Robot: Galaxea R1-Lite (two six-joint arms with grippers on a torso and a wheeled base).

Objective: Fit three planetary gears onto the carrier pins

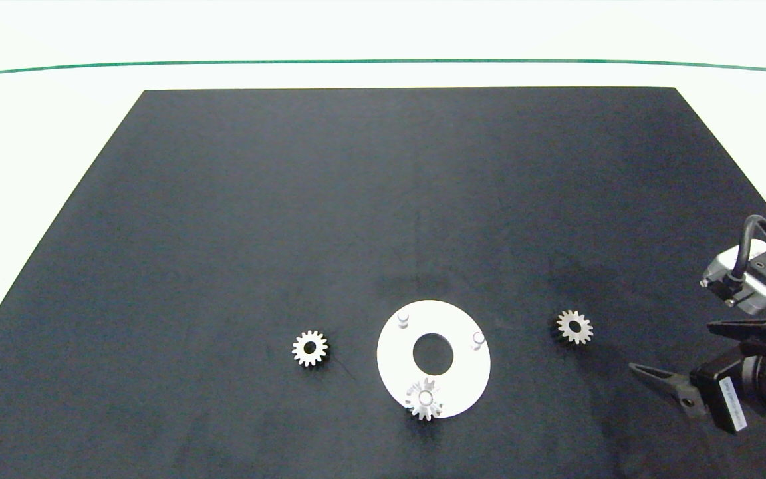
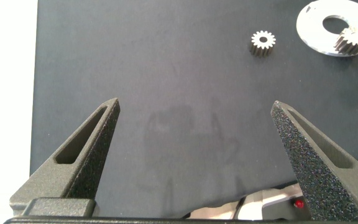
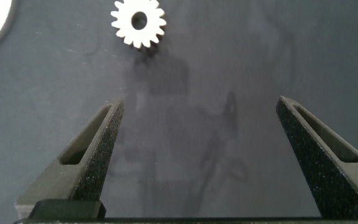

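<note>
- Black matting (image 1: pixel 383 199) covers the table in the head view, and a white disc (image 1: pixel 463 372) with a big centre hole lies on it near the front edge.
- Three pegs stand on the disc in a triangle. One gear (image 1: pixel 424 399) sits on the front peg, at the disc's near rim, while the back-left peg (image 1: pixel 403 317) and the right peg (image 1: pixel 478 340) are bare.
- A second gear (image 1: pixel 310 348) lies flat on the mat just left of the disc, apart from it. A third gear (image 1: pixel 574 326) lies flat on the mat to the right of the disc, further off.
- The right gripper (image 1: pixel 682 362) comes in from the right edge, low over the mat, beyond the third gear and not touching it. The left arm is out of this view.
- From the left wrist, the left gripper (image 2: pixel 196 112) hangs over bare mat, fingers spread wide and grasping nothing. The second gear (image 2: pixel 263 42) and part of the disc (image 2: pixel 312 28) with its mounted gear (image 2: pixel 353 41) show well beyond the fingertips.
- From the right wrist, the right gripper (image 3: pixel 199 109) is likewise spread wide and empty. The third gear (image 3: pixel 139 22) lies on the mat ahead of the fingertips, nearer one finger (image 3: pixel 98 149), clear of both.
</note>
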